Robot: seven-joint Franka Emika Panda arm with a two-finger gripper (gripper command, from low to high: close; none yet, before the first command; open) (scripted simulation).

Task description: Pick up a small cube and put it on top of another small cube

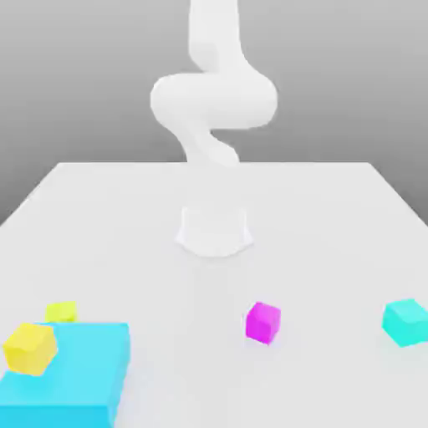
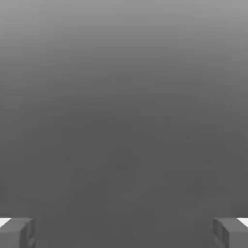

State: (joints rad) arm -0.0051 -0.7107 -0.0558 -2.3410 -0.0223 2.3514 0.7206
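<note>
The small cube (image 1: 61, 311), lime yellow-green, rests on the white table at the exterior view's left, just behind a large flat cyan block. The other small cube (image 1: 407, 322), turquoise, sits far off at the exterior view's right edge. In the hand view my gripper (image 2: 124, 232) is open: its two grey fingertips (image 2: 17, 231) stand wide apart with nothing between them, against a plain grey background. The white arm (image 1: 213, 96) rises from its base at the back middle of the table, well away from both cubes.
A golden-yellow cube (image 1: 31, 348) sits on the large flat cyan block (image 1: 84, 380) at the front left. A magenta cube (image 1: 263, 322) lies near the front middle. The arm's round base (image 1: 215, 230) stands at the table's centre.
</note>
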